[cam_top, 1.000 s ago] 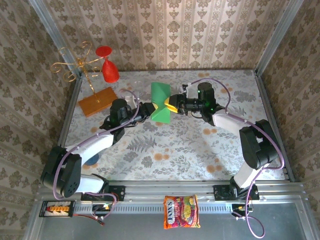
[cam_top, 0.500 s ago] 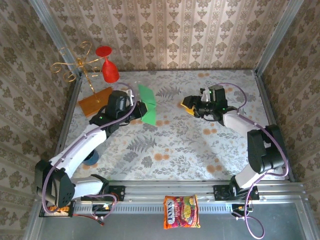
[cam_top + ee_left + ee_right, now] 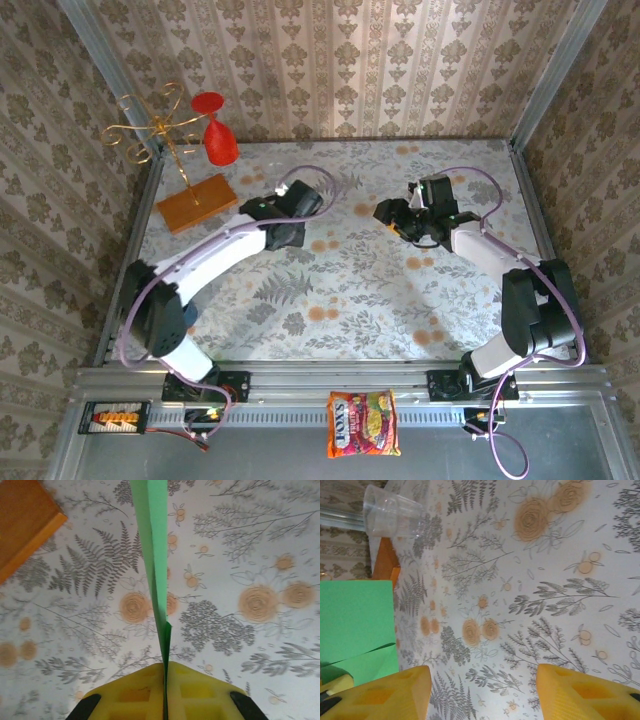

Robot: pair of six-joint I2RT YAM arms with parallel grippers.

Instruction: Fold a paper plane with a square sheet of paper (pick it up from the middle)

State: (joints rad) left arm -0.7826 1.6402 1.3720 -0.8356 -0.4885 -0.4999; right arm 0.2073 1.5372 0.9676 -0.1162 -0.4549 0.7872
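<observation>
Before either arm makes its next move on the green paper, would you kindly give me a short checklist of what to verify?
1. Left gripper clamped on the green paper: ok, the sheet runs edge-on between its closed fingers.
2. Right gripper free: ok, the jaws are open with only table showing between them.
3. Paper in the right wrist camera's sight: ok, it shows at the left edge of that view.
4. Orange board clear of the paper: ok, in the left wrist view it lies off to one side, not touching.
5. Folds even and creases sharp: cannot tell, too little of the sheet's face shows.
</observation>
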